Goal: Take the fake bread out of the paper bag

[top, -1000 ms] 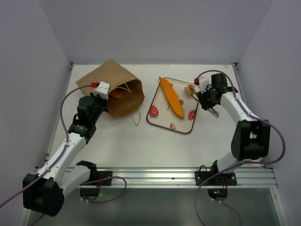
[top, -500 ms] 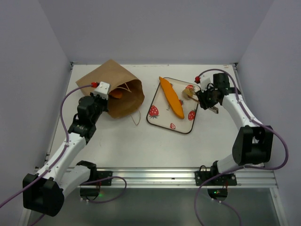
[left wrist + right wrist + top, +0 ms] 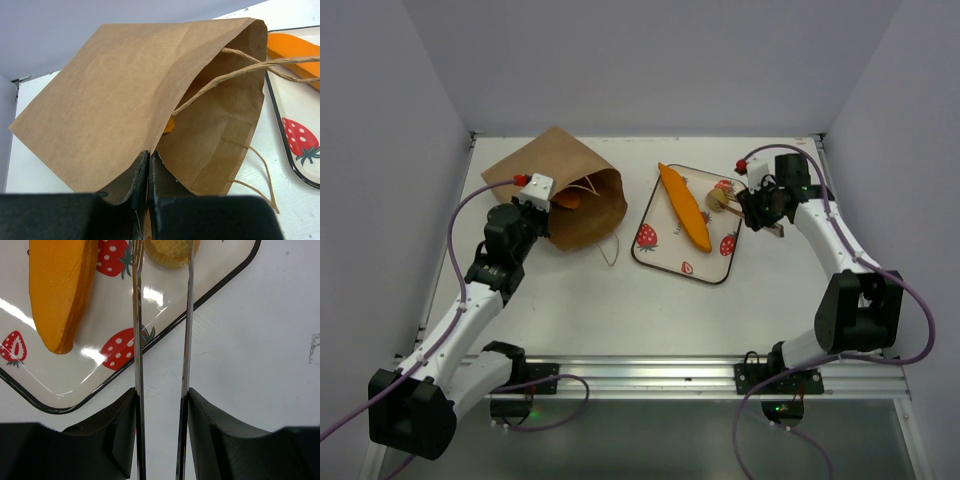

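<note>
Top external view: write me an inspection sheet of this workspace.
Surface: white table, strawberry-print tray right of centre.
Job's things: paper bag on its side, mouth towards the tray, orange bread piece inside; baguette and small roll on the tray.
Clutter: nothing seen.
Grippers: left gripper shut on the bag's edge; right gripper part open around metal tongs, their tips at the roll.
Cables: purple cable along each arm.
Surroundings: pale walls on three sides; metal rail in front.

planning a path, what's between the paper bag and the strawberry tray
A strip of bare table with a loose string handle of the paper bag lying on it, clearest in the left wrist view.
</note>
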Robot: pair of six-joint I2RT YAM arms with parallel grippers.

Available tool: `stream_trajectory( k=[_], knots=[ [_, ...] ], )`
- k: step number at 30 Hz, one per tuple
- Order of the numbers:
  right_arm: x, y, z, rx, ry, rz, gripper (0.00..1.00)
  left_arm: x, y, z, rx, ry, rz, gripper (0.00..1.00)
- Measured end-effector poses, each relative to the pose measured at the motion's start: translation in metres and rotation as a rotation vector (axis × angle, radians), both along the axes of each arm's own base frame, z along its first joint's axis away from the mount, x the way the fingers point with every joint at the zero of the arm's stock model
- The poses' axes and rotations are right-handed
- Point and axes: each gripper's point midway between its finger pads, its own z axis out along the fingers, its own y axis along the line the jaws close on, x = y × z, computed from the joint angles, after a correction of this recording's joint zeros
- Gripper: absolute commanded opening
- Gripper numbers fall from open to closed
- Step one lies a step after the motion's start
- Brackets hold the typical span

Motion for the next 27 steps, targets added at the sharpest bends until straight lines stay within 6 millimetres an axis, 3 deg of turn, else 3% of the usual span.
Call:
stream_trajectory(
  k=[17,24,27],
  knots=[
    [-0.001,0.007,0.027,0.035,-0.035,0.014,0.46,0.0,0.0,0.0,0.0,-0.001,-0.001,0.06],
    [-0.015,0.034,0.061,0.156,-0.069,0.114,0.45,-0.002,-0.008,0.002,-0.011,-0.006,-0.044,0.07],
    [-0.026,0.058,0.072,0.187,-0.079,0.191,0.45,-0.005,-0.011,0.005,-0.018,-0.016,-0.069,0.06]
  ],
)
